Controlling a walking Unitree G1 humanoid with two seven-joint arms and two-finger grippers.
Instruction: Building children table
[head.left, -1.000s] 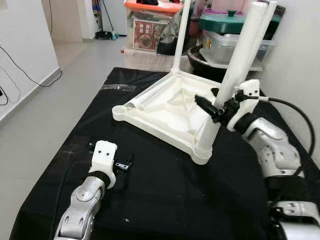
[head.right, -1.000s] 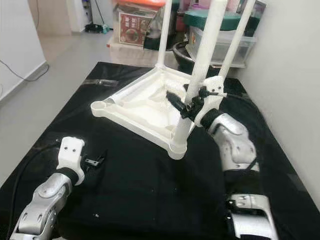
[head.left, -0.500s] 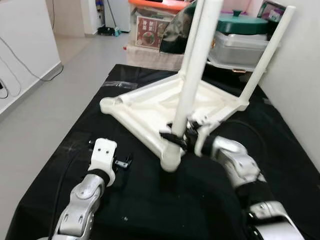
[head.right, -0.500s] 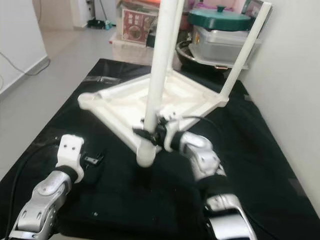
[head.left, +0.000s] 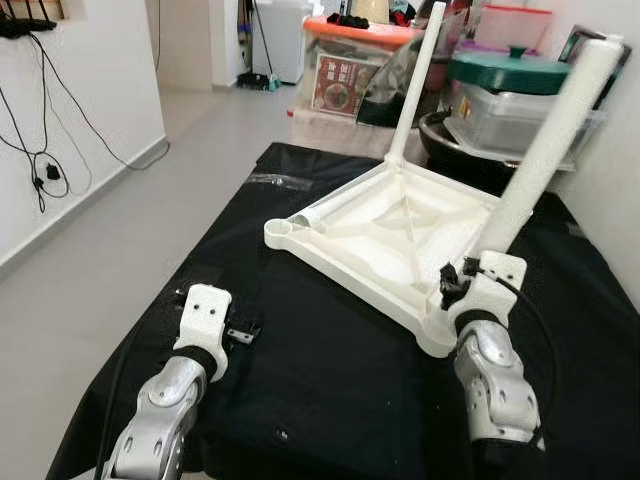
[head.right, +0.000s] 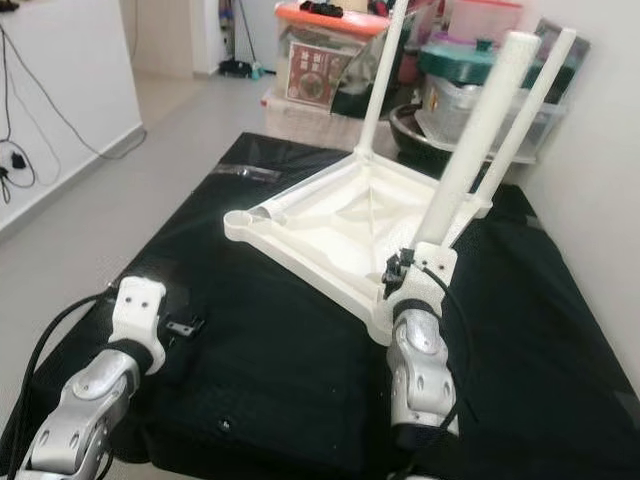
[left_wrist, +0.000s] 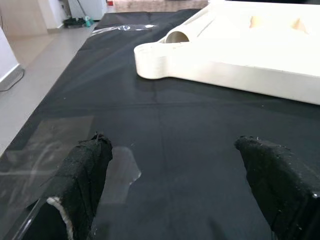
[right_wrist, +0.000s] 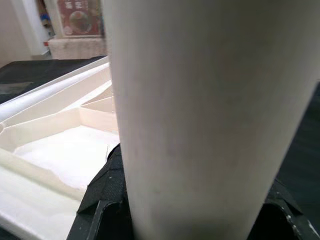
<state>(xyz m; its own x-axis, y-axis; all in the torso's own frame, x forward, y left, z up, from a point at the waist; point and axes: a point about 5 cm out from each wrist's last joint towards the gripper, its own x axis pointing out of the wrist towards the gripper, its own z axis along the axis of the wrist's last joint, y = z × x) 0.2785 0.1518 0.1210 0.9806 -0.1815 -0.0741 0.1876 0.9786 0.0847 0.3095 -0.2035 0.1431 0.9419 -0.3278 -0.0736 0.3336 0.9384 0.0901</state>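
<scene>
A white children's table top (head.left: 385, 235) lies upside down on the black-covered table (head.left: 330, 400). One leg (head.left: 415, 85) stands at its far corner and another (head.right: 530, 105) at its right corner. My right gripper (head.left: 452, 287) is shut on the base of the thick near leg (head.left: 545, 160), which stands tilted in the near corner socket. In the right wrist view that leg (right_wrist: 200, 100) sits between the black fingers (right_wrist: 100, 200). The left corner socket (head.left: 281, 229) is empty, and a loose white tube (head.left: 335, 203) lies along the edge beside it. My left gripper (left_wrist: 175, 180) rests open over the cloth, short of that corner.
Storage boxes (head.left: 355, 65), a green-lidded pot (head.left: 515, 75) and bowls crowd the space behind the table. A wall runs close on the right. Grey floor (head.left: 110, 230) lies to the left. A clear plastic strip (head.left: 270, 180) lies on the cloth's far left.
The whole view has swung. My right gripper stays on the near leg, and that corner of the table top has gone from the middle back to the right. The left arm has stayed put.
</scene>
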